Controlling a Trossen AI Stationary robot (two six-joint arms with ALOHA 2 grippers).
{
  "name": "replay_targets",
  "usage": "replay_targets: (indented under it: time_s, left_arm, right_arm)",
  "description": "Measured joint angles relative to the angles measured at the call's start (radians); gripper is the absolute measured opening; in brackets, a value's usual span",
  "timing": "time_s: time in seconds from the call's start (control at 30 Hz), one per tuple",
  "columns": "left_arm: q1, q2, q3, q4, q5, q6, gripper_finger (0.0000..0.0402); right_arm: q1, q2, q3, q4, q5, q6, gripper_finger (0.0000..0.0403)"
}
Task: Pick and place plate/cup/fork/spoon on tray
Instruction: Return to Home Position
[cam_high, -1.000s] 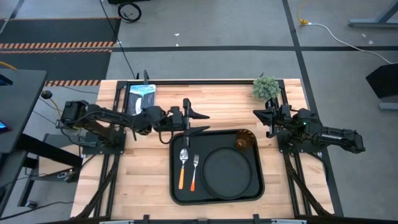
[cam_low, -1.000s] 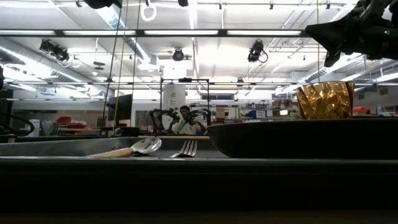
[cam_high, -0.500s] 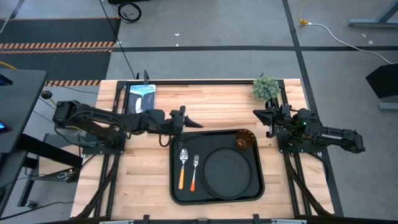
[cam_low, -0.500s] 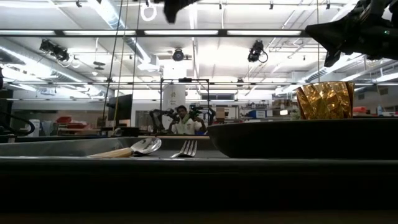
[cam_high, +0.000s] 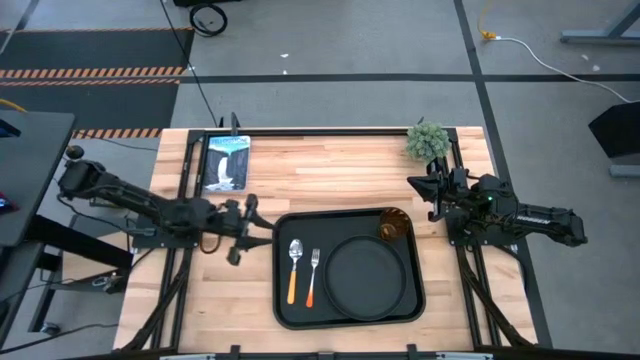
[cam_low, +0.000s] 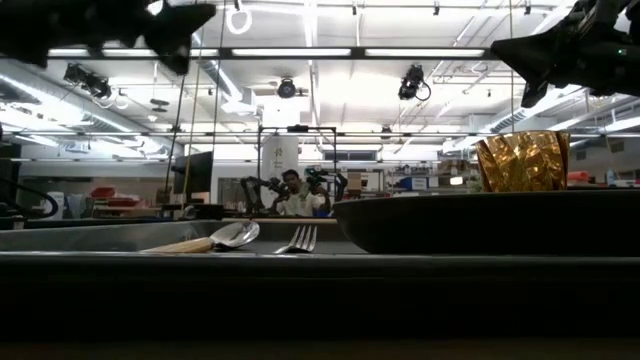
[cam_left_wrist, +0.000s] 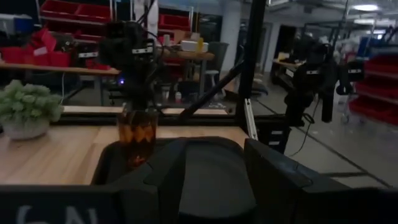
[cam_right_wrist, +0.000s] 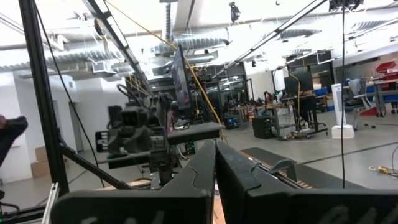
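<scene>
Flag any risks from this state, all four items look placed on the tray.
1. The cup stands in the tray's far right corner, close beside the plate; any arm passing there could tip it.
2. The left gripper, fingers open, sits just off the tray's left edge; a careless move might nudge the tray and shift the spoon and fork.
3. The right gripper waits near the plant.

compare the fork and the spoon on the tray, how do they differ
The spoon ends in a rounded oval bowl; the fork ends in tines. The spoon lies nearer the tray's left edge and reaches slightly farther back; the fork lies beside the plate. Both have silver heads, orange handles, and lie parallel.
</scene>
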Motion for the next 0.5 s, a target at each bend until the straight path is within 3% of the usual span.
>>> replay_targets:
  time_s: [0.27, 0.5]
  left_arm:
    - [0.053, -0.303, -0.212, -0.033, 0.007, -0.069, 0.0172]
    - [0.145, -0.588, -0.249, -0.271, 0.167, -0.041, 0.0172]
  right_arm:
    - [0.000, 0.000, 0.000, 0.000, 0.000, 0.000, 0.0018]
    - [0.000, 0.000, 0.000, 0.000, 0.000, 0.000, 0.0018]
